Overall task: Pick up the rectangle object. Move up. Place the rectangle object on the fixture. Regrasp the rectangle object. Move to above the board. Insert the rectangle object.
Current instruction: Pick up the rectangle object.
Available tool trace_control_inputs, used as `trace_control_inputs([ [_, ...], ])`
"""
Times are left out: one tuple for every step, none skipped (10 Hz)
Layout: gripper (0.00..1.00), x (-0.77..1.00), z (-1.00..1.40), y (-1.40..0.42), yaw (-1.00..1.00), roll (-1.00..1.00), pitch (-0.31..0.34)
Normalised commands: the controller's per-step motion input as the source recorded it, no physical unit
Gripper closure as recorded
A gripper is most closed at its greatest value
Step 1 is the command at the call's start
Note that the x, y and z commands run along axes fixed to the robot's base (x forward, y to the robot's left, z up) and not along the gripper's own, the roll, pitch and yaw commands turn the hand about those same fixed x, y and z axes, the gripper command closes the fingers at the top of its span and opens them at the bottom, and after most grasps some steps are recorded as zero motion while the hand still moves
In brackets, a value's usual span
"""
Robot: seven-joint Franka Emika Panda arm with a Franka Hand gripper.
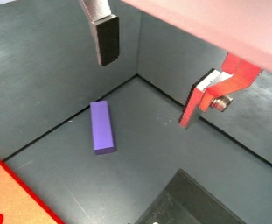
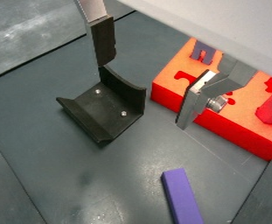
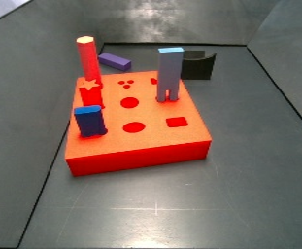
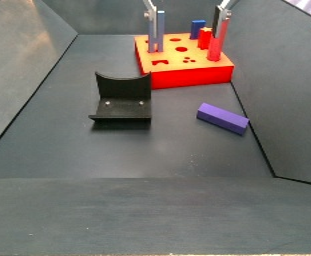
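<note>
The rectangle object is a purple block lying flat on the dark floor; it also shows in both side views and in a wrist view. My gripper hangs well above the floor, open wide and empty, with the block below it and off to one side. Its fingers show at the top of a side view. The black fixture stands on the floor beside the red board. Both also show in a side view, fixture and board.
On the board stand a grey-blue post, a red cylinder and a short dark-blue block. Dark walls enclose the floor; the purple block lies near one wall.
</note>
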Motion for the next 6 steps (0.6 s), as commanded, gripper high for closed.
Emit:
trace_control_inputs([
  [0.0,-0.1,-0.69,-0.11,0.82,0.05,-0.077],
  [0.0,-0.25,-0.77,-0.11,0.96,0.11,-0.1],
  [0.0,0.0,-0.63,0.0,1.0,0.0,0.0],
  [0.0,-0.04,-0.74,0.0,1.0,0.0,-0.003],
  [0.0,-0.43,-0.76,0.14,0.77,0.03,-0.051],
  [0.0,-0.39,-0.65,0.06,0.35,0.03,-0.084],
])
